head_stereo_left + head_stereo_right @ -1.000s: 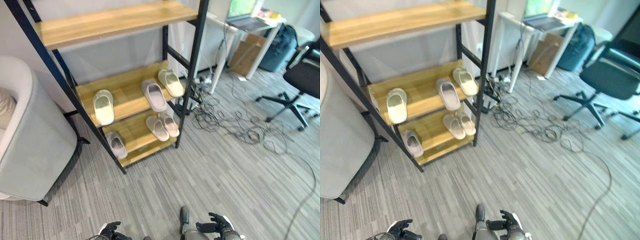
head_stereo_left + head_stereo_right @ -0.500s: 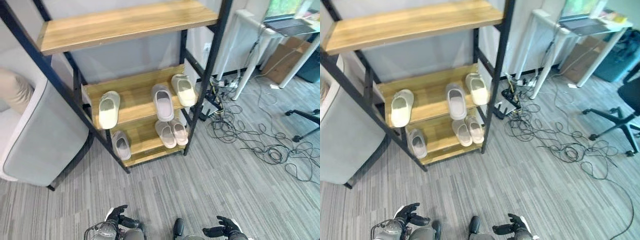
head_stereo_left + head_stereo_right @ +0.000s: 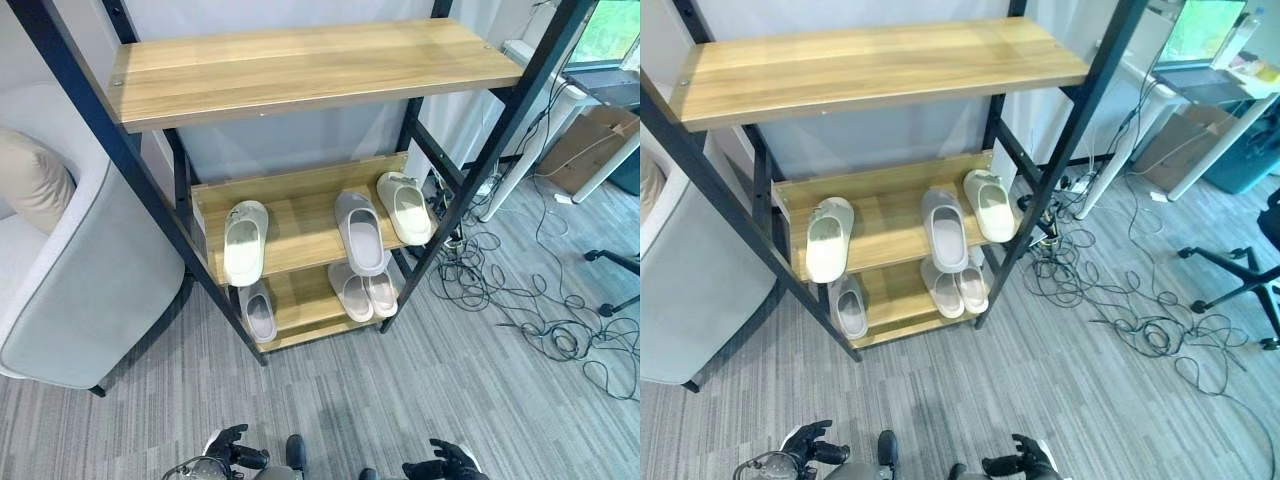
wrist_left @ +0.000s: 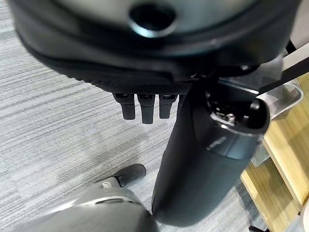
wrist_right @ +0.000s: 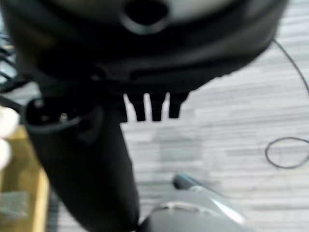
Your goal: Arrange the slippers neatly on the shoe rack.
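Hanging low at the near edge of the head views, the left hand [image 3: 228, 447] and the right hand [image 3: 446, 464] are both empty, fingers loosely spread and pinching nothing; each wrist view shows straight fingertips over bare grey carpet [image 3: 400, 390].

Beyond them stands the shoe rack [image 3: 300, 75], black-framed with wooden shelves. On its lowest shelf a grey slipper [image 3: 259, 311] lies alone at the left, and a pale pair [image 3: 364, 294] lies side by side at the right. On the middle shelf a cream slipper [image 3: 244, 242] sits at the left, well apart from a grey slipper [image 3: 361, 231] and another cream slipper [image 3: 404, 206] near the right post. The top shelf carries nothing.

A grey armchair [image 3: 90, 280] stands left of the rack; a tangle of cables [image 3: 520, 300] lies on the floor to the right, with a white desk [image 3: 1200, 95] farther off.

Judging by this, the robot is at the approach stage, with no slipper touched yet. Next it probably needs to close in on the rack and reach for a stray slipper, likely the left cream one, to set it beside its mate while keeping clear of the slanted post.
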